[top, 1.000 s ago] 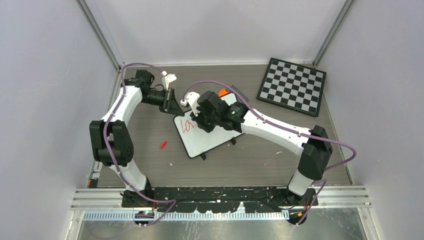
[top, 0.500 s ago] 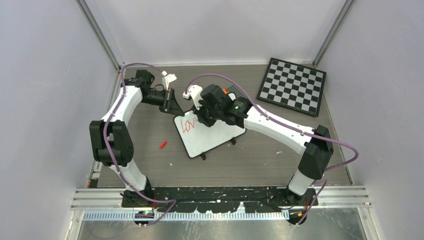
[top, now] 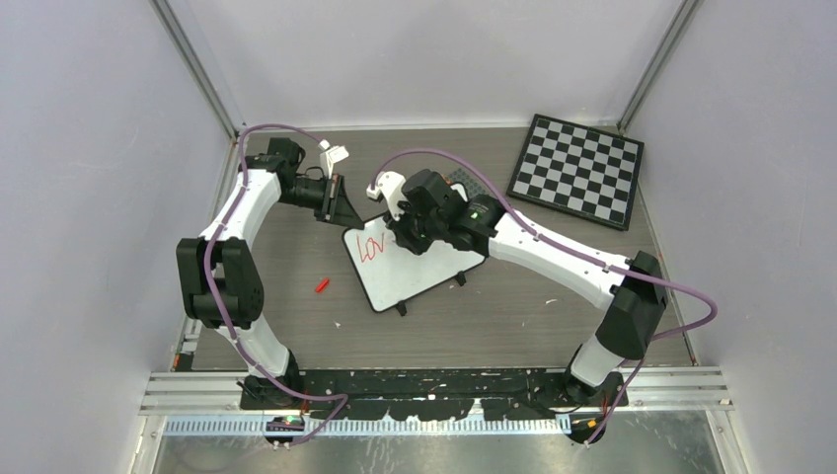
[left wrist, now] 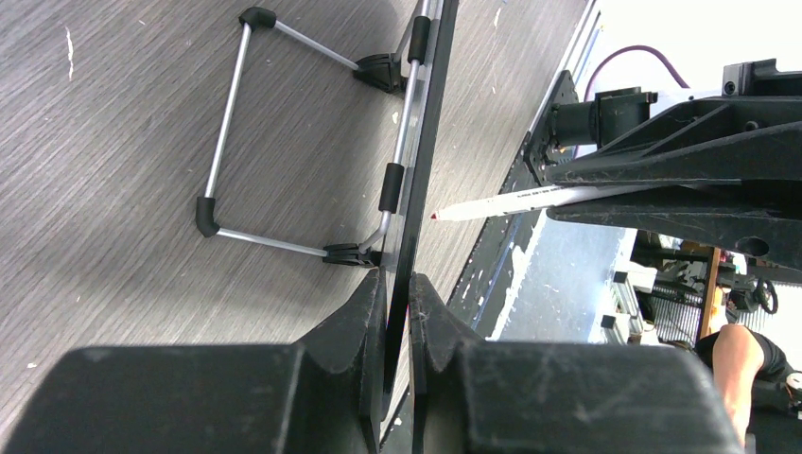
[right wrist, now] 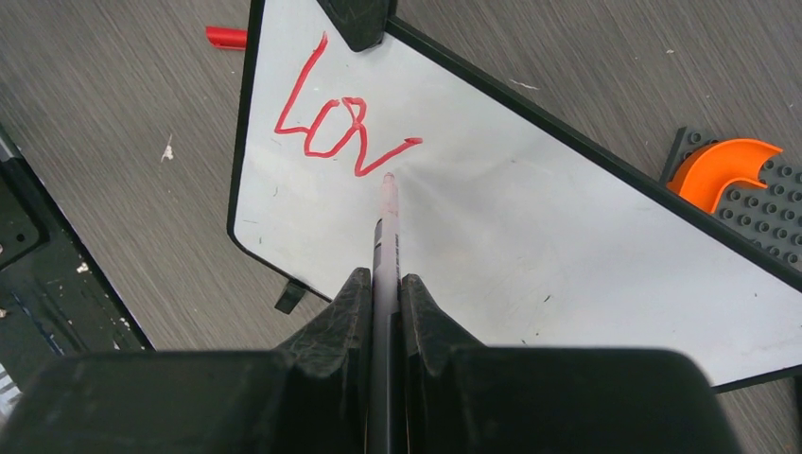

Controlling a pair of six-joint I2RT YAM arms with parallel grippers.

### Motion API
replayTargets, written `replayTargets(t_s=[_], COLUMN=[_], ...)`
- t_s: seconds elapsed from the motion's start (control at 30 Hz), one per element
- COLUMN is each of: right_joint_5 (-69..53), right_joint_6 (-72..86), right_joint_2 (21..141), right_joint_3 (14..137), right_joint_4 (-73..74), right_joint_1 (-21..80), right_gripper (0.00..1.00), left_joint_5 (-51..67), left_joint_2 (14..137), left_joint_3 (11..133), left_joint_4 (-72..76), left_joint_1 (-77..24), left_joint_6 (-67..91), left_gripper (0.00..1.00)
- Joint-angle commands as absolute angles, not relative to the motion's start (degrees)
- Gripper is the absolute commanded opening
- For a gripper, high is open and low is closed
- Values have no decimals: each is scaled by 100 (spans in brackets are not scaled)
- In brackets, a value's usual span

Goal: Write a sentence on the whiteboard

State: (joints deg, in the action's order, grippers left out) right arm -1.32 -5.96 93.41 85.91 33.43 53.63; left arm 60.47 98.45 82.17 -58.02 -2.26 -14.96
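Whiteboard centre frame, its upper part hidden under the right arm. Left gripper clamped on its edge. Right gripper pinching red marker, tip at sentence, reading "Lov". Red cap left of board; chessboard upper right.

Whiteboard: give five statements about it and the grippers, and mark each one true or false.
1. The red writing on the whiteboard reads "Lov". True.
2. The right gripper holds a marker. True.
3. The left gripper is open, clear of the whiteboard. False: it is shut on the whiteboard's edge.
4. The chessboard lies under the whiteboard. False: it lies apart from it, at the far right corner of the table.
5. A small red piece lies on the table left of the whiteboard. True.
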Motion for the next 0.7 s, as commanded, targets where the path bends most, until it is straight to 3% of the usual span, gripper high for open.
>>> replayTargets(t_s=[0.0, 0.67], right_joint_5=[-18, 360], right_joint_6=[-686, -945], right_joint_2=[9443, 9285], right_joint_3=[8712, 8561], right_joint_4=[3064, 3204], right_joint_1=[5382, 5072], right_gripper=[0, 0], left_joint_5=[5845, 5853], left_joint_2=[9791, 9835], left_joint_3=[8350, 8360], left_joint_4=[-5788, -5775], left_joint_1=[-204, -210], left_joint_6=[-1421, -1426], left_gripper=[0, 0])
